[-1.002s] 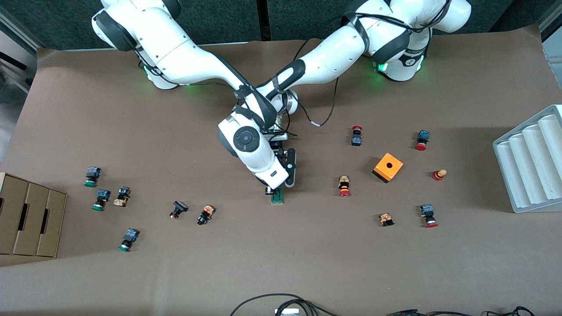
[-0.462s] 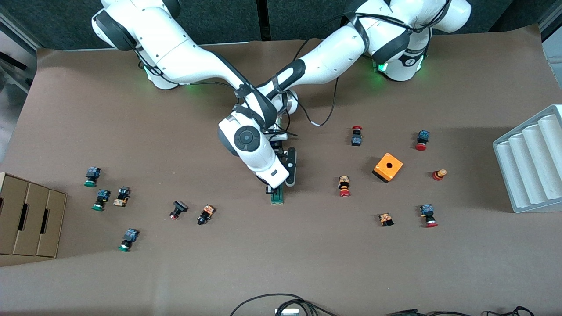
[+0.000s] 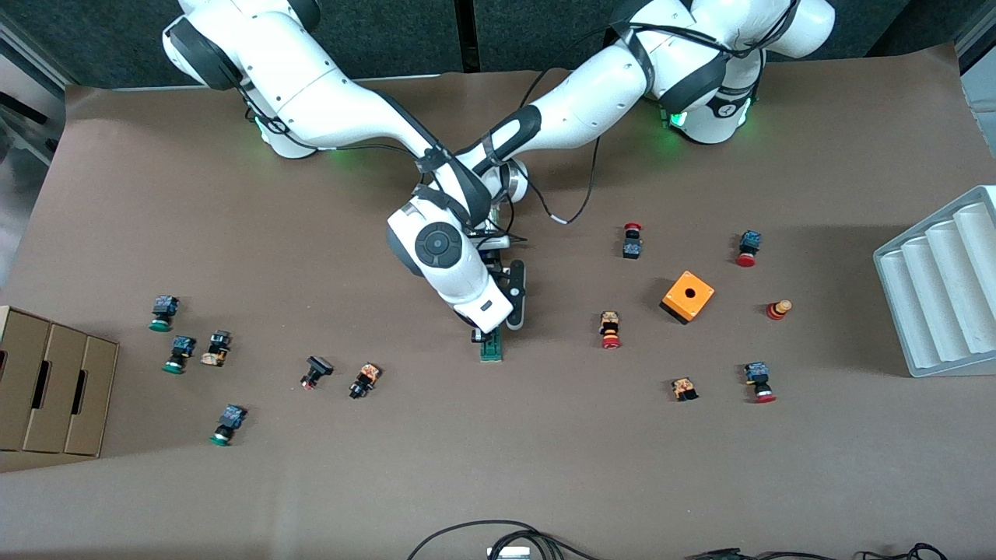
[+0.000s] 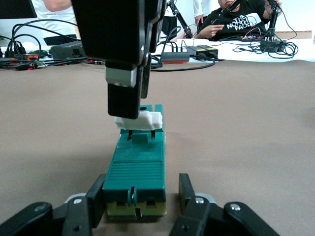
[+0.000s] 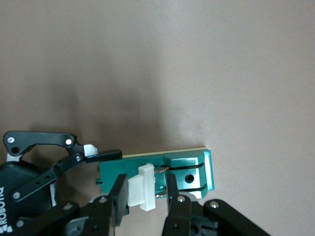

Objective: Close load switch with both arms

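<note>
Because the load switch [image 3: 491, 348] must not slide while its handle is pushed, it lies flat near the table's middle, and two grippers share the work. At its end nearer the camera, the right gripper [image 5: 145, 194] is closing on the white handle [image 4: 139, 120]. From 12 o'clock, the left gripper [image 4: 137, 201] clamps the green body. The orange box [image 3: 688, 296] sits well apart, toward 3 o'clock.

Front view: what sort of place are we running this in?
Likely a robotics lab bench: a paper-covered table strewn with push buttons, an orange box, and a grey slotted tray at the left arm's end.
</note>
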### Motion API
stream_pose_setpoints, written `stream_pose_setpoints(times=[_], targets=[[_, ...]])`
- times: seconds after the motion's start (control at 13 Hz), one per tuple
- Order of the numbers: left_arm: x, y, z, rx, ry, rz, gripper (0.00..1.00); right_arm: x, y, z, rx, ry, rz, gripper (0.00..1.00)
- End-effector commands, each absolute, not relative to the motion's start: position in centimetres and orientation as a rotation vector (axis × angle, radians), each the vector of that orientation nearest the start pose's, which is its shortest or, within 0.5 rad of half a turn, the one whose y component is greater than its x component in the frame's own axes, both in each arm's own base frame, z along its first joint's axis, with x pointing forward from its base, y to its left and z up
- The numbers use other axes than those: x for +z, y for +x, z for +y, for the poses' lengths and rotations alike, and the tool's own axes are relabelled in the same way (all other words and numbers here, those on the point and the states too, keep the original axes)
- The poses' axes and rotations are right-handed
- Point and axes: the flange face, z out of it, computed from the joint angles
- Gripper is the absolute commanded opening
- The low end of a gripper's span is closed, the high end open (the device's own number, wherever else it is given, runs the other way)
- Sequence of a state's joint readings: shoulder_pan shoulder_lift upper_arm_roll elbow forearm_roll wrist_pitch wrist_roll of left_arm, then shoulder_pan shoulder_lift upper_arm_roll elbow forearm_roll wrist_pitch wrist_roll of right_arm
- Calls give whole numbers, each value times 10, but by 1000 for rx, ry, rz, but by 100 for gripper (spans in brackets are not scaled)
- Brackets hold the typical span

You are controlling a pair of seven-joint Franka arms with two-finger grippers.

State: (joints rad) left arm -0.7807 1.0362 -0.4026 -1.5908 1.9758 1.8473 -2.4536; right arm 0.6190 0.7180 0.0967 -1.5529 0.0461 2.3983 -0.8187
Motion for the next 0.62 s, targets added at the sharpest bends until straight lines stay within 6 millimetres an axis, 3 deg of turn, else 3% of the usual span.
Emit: stream_pose_setpoints(times=[0.0,0.54], targets=[[57,345,-573,-1807,-2506,-27,64,229,579,440,-293,-2285,-2099,36],[58,344,-573,-1806,-2508,-27,64,232,581,440,-303,-2278,-2110,35]])
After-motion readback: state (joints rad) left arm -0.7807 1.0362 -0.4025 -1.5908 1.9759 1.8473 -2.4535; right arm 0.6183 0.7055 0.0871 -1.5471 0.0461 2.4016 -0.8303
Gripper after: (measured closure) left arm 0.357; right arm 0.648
